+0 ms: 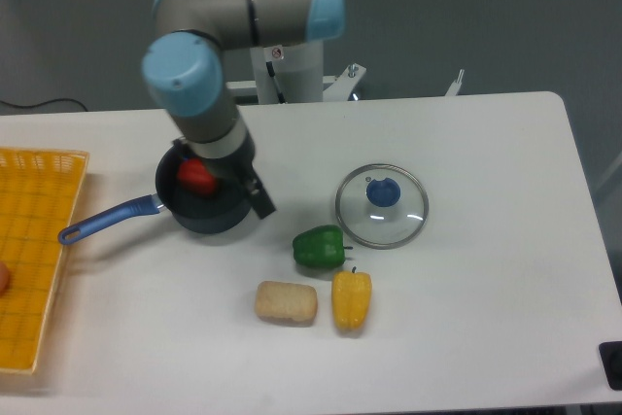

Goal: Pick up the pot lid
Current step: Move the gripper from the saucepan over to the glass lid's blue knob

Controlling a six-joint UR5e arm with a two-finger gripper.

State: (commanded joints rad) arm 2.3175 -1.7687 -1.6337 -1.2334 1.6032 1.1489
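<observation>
The gripper (259,199), dark and slightly blurred, hangs over the right part of the black pan, well to the left of the lid. One finger points down at the pan's right rim; the other cannot be made out, so its opening is unclear. On the table's right half lies the round glass pot lid (397,225) with a metal rim. Its blue knob (383,191) faces up, and nothing touches it.
A red object (196,177) is inside the black pan (209,221), whose blue handle (112,218) points left. Near the lid's lower left is a green pepper (320,247). Closer to the front are a yellow pepper (351,300) and a tan block (286,302). An orange crate (37,289) stands left.
</observation>
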